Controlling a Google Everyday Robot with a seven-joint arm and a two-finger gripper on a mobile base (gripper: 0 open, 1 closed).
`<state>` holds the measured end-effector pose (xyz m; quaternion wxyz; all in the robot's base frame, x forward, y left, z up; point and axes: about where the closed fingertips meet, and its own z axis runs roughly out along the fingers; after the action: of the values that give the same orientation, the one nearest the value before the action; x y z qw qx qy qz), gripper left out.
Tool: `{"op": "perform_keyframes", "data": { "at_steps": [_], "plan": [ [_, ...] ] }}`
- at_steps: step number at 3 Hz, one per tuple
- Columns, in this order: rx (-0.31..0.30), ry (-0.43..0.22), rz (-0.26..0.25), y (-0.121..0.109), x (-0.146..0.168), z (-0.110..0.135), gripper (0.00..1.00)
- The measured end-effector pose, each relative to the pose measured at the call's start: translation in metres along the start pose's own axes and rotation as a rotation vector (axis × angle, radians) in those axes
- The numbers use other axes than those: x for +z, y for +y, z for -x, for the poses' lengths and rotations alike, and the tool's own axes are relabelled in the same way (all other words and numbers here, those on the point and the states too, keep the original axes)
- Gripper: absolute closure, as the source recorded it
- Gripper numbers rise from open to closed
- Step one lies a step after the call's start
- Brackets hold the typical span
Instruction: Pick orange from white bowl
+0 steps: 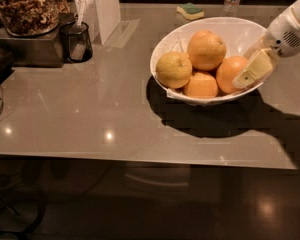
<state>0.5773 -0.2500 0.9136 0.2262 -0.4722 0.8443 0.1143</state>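
Reaching into the white bowl (242, 31) at its right, the hand (249, 72) meets the orange (229, 73), partly open; gripping and lifting seem next.

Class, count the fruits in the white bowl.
4 in the white bowl: yellow fruit left, large pale fruit at back, front fruit, right fruit beside the tool. More may hide beneath.

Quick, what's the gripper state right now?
The gripper is at the right side of the white bowl, by the orange; partly open.
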Motion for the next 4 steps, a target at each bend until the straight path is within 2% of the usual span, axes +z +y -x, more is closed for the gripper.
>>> {"op": "perform_keyframes", "data": {
  "at_steps": [2,3,4],
  "plan": [
    [0.028,0.014,0.041,-0.0001,0.0153,-0.0009,0.39],
    [0.029,0.015,0.041,0.0031,0.0143,-0.0021,0.58],
    [0.032,0.021,0.049,0.0038,0.0175,-0.0027,0.81]
  ]
}}
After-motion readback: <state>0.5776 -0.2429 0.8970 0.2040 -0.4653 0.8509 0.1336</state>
